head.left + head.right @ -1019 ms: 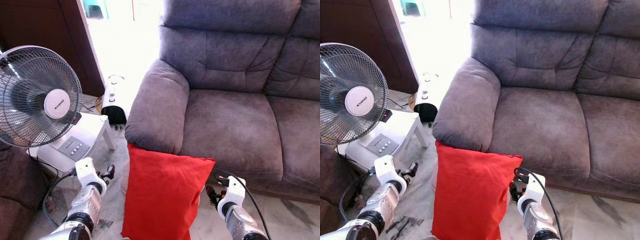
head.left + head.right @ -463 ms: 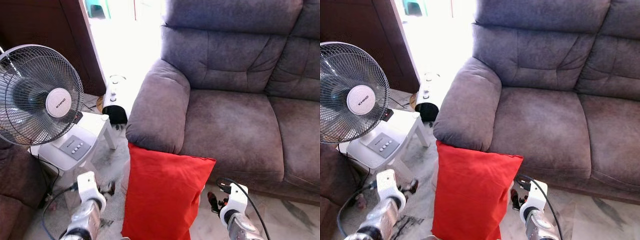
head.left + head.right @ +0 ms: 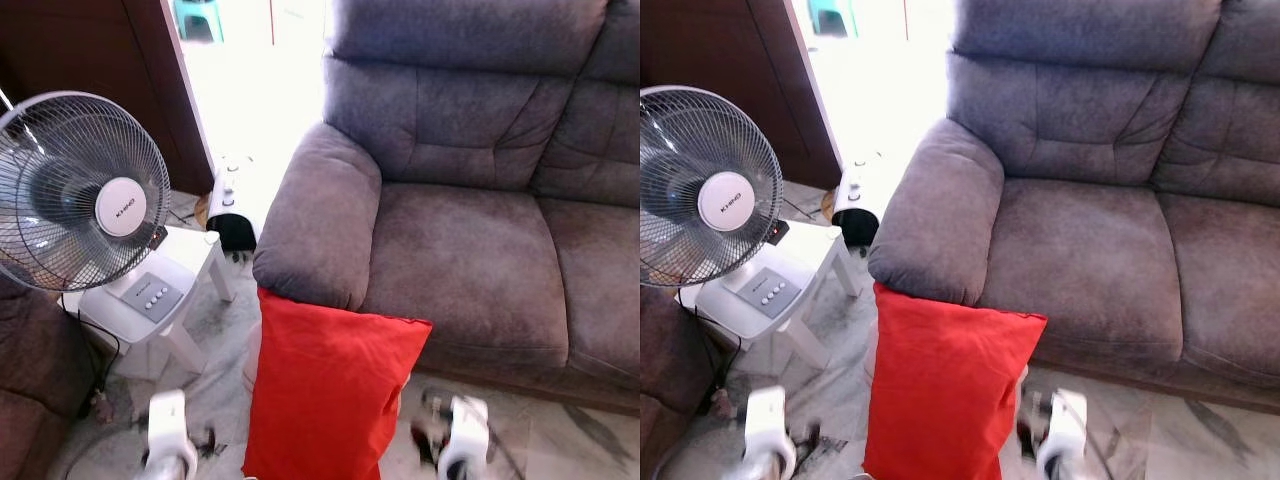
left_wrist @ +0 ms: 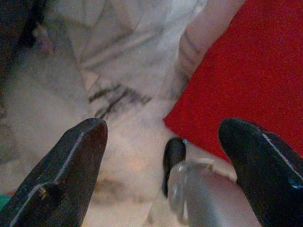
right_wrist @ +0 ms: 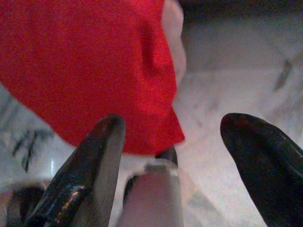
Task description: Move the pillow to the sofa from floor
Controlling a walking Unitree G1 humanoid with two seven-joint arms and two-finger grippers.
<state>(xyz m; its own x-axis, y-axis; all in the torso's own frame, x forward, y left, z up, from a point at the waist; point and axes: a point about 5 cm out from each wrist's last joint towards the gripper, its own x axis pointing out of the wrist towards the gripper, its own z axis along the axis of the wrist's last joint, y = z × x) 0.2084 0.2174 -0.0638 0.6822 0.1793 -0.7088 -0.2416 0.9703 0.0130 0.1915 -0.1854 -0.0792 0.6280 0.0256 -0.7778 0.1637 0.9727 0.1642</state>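
red pillow [image 3: 325, 395] stands on floor [image 3: 840, 385], leaning against sofa [image 3: 470, 250].

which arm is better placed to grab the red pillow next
Neither clearly; it looks like a two-arm grab. The left gripper and right gripper are both open, low on either side of the red pillow, which stands on the floor against the sofa. The right looks slightly nearer its edge.

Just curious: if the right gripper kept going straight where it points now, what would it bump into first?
Probably the red pillow's lower edge, or the marble floor beside it; depth is unclear. The right gripper is open.
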